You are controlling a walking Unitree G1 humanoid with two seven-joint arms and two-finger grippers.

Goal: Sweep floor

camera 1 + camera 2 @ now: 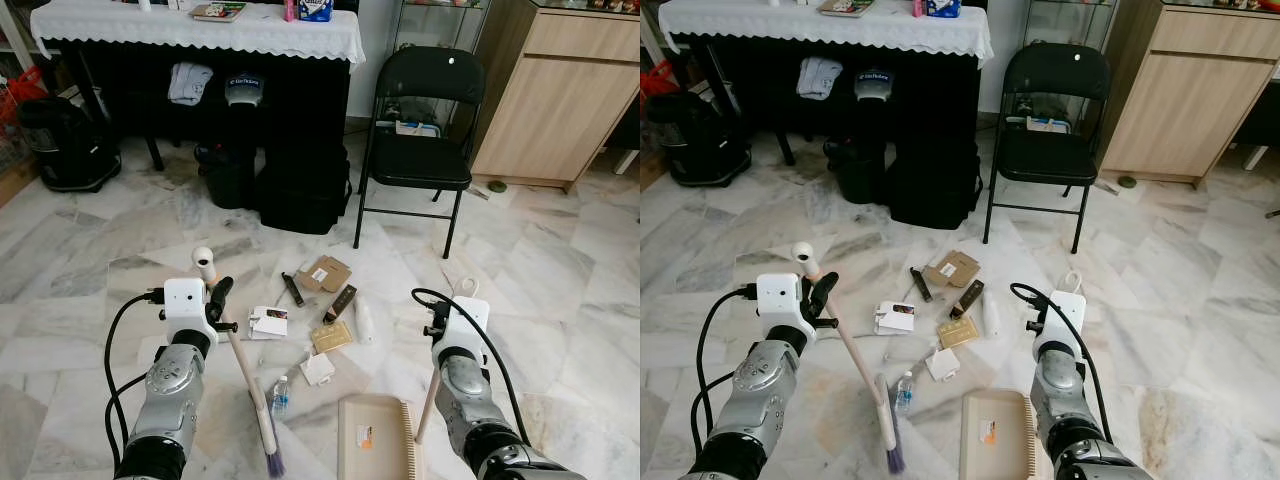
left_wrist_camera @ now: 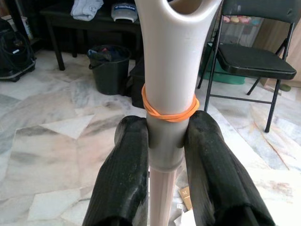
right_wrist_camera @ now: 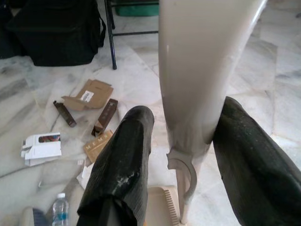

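The litter [image 1: 318, 300] lies scattered mid-frame on the marble floor [image 1: 560, 290], just above the broom [image 1: 262, 415] head and dustpan [image 1: 372, 437]. The left gripper [image 2: 165, 155], jaws clamped on the broom handle, slants it toward lower centre; right gripper [image 3: 188, 155] jaws are open around the dustpan handle.

the dustpan [image 1: 375, 440] and both arms run off the bottom edge.
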